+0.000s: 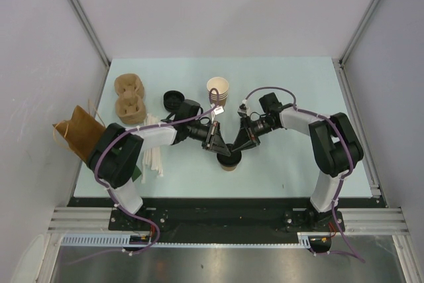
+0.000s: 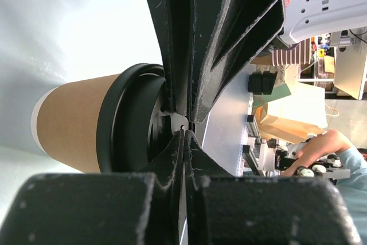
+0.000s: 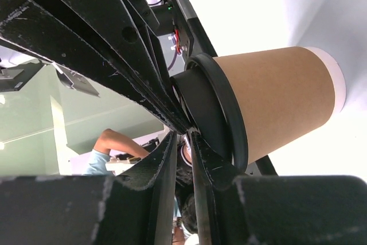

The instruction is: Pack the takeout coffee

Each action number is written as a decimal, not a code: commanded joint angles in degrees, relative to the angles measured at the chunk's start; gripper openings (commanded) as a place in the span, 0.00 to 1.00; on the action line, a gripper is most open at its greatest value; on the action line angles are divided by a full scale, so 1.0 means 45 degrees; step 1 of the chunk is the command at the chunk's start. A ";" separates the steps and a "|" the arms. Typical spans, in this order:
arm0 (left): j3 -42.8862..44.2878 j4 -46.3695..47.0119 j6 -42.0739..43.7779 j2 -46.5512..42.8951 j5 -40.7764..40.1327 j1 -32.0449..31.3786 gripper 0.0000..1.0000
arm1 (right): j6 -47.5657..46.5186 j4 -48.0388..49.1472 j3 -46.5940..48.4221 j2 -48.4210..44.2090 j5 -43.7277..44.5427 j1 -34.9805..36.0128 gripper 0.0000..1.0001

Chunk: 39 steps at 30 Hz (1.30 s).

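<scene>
Both claws sat on the lid (image 2: pixel 123 121) of the takeout coffee (image 1: pixel 229 161).
Left gripper (image 2: pixel 184 133) pinched shut; right gripper (image 3: pixel 183 139) state unclear. Cup likely light and crushable; stiffer rim looked safest.

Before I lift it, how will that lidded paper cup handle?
The takeout coffee cup tapers to a narrow base, so a sideways push probably tips it. Its paper wall likely dents if squeezed. Its black lid might pop off under a lift.
</scene>
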 commanded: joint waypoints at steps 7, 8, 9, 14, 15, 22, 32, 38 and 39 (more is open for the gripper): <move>0.0892 -0.1321 0.1544 -0.1104 -0.0335 -0.0268 0.22 | -0.0817 -0.0552 0.1285 -0.1554 0.1625 0.0434 0.23; 0.1028 -0.1341 0.1544 -0.1513 -0.0161 -0.0288 0.24 | -0.0816 -0.0533 0.1596 -0.1752 0.1625 0.0453 0.23; 0.1126 -0.1438 0.1525 -0.1749 -0.0062 -0.0308 0.25 | -0.0836 -0.0590 0.1812 -0.1947 0.1606 0.0473 0.23; 0.2451 -0.2939 0.2516 -0.2668 0.0310 -0.0269 0.35 | -0.2062 -0.1645 0.2927 -0.2670 0.1585 0.0278 0.27; 0.2687 -0.3735 0.2792 -0.2979 0.0194 -0.0249 0.38 | -0.2221 -0.1704 0.3082 -0.2749 0.1702 0.0220 0.27; 0.4326 -0.4973 0.3556 -0.4504 -0.0881 0.1328 0.75 | -0.4541 -0.2892 0.4020 -0.2926 0.4451 0.0626 0.40; 0.5796 -0.4960 0.3343 -0.5734 0.0816 0.4827 0.95 | -0.9173 -0.4770 0.5622 -0.1677 0.7113 0.2501 0.61; 0.4546 -0.3258 0.2111 -0.6477 0.1383 0.5102 0.96 | -1.1338 -0.5141 0.5662 -0.1110 0.7426 0.3246 0.56; 0.4487 -0.3255 0.2091 -0.6517 0.1403 0.5122 0.96 | -1.1537 -0.5200 0.5681 -0.1071 0.7581 0.3440 0.55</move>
